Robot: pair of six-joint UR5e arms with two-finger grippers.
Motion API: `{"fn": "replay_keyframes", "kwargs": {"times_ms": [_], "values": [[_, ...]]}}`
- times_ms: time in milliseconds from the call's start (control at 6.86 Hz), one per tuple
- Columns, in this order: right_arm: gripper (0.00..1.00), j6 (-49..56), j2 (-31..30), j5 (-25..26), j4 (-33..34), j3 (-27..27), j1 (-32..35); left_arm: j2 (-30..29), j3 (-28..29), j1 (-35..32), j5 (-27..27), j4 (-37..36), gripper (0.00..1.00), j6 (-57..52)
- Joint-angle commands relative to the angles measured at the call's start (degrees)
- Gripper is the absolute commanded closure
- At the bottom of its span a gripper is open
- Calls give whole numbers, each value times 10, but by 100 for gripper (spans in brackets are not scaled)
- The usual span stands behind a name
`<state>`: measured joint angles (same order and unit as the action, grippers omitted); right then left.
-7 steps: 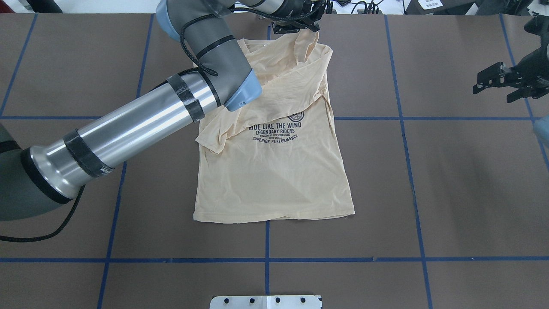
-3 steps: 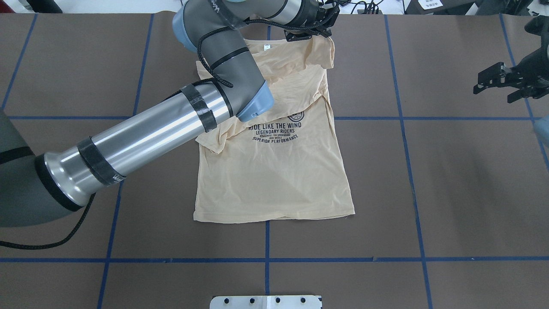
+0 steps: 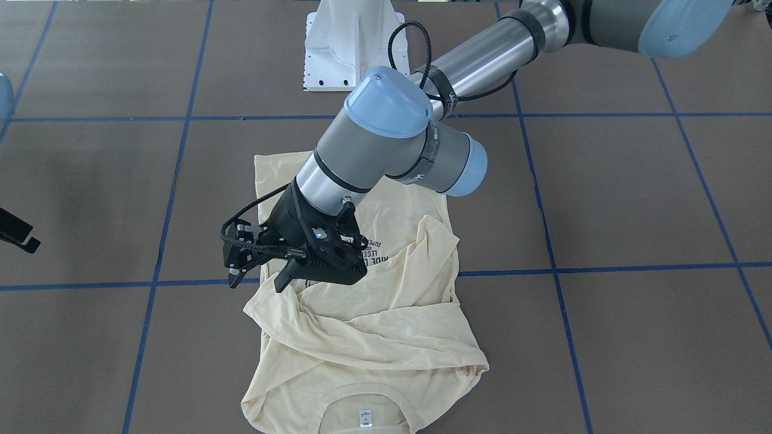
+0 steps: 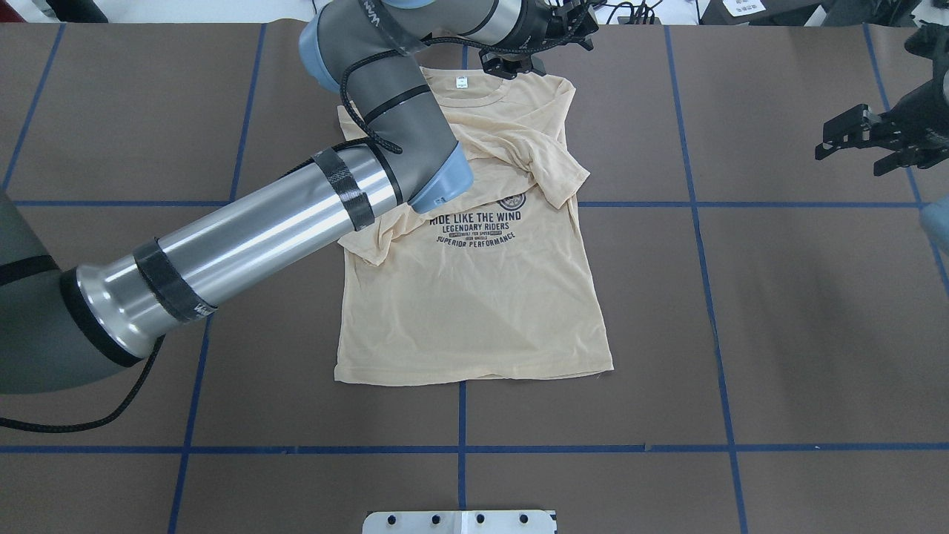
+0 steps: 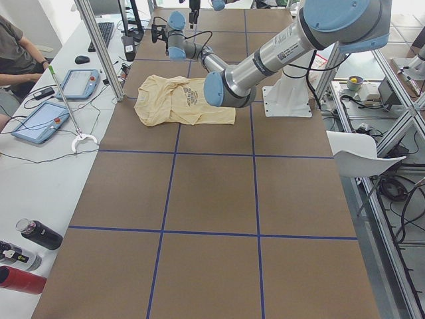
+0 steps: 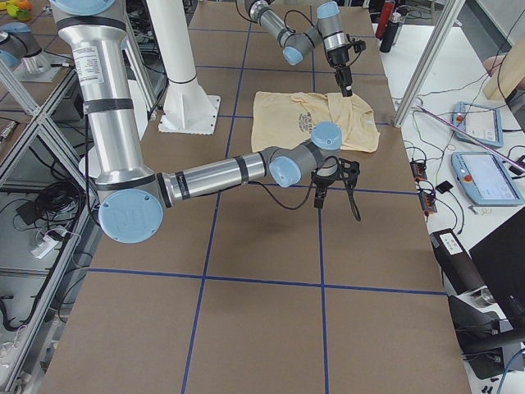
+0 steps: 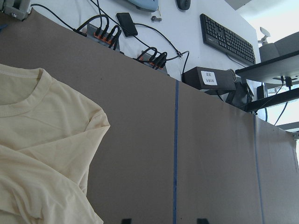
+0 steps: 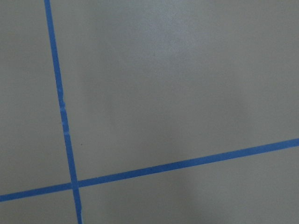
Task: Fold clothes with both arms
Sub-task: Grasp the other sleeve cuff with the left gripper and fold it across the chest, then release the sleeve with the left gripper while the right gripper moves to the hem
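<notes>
While its jaws stand wide and empty, left gripper point(image 3: 256, 278) hangs over the collar end of the one shirt point(image 4: 474, 297) | right gripper point(image 4: 854, 154) spread, empty, well aside | shirt print-up mid-counter point(image 4: 741, 311), two sleeves folded onto chest | two arms

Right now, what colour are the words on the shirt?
The words are dark navy, almost black, on the pale yellow shirt; the overhead view shows them best.
</notes>
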<state>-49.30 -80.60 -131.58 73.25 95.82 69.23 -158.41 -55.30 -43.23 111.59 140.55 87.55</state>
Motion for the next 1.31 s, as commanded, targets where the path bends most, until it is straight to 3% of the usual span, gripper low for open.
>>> {"fn": "replay_keyframes", "kwargs": {"times_ms": [0,291,437,583,728,874,1165], "values": [[1,-74,0,-3,-1,34,-23,67,-86,-13,58,-9,1,-1],[1,-240,-8,10,-2,106,-101,198,-244,-21,88,-33,1,-8],[1,-335,-9,77,-1,145,-163,248,-291,-27,89,-57,1,-12],[1,-459,-9,180,0,181,-256,290,-335,-30,88,-100,1,-52],[1,-530,-10,223,0,200,-337,329,-376,-31,89,-129,2,-82],[1,-616,-9,331,0,207,-442,349,-384,-31,91,-129,2,-84],[2,-735,-10,465,0,206,-562,354,-382,-31,86,-127,2,-84]]}}
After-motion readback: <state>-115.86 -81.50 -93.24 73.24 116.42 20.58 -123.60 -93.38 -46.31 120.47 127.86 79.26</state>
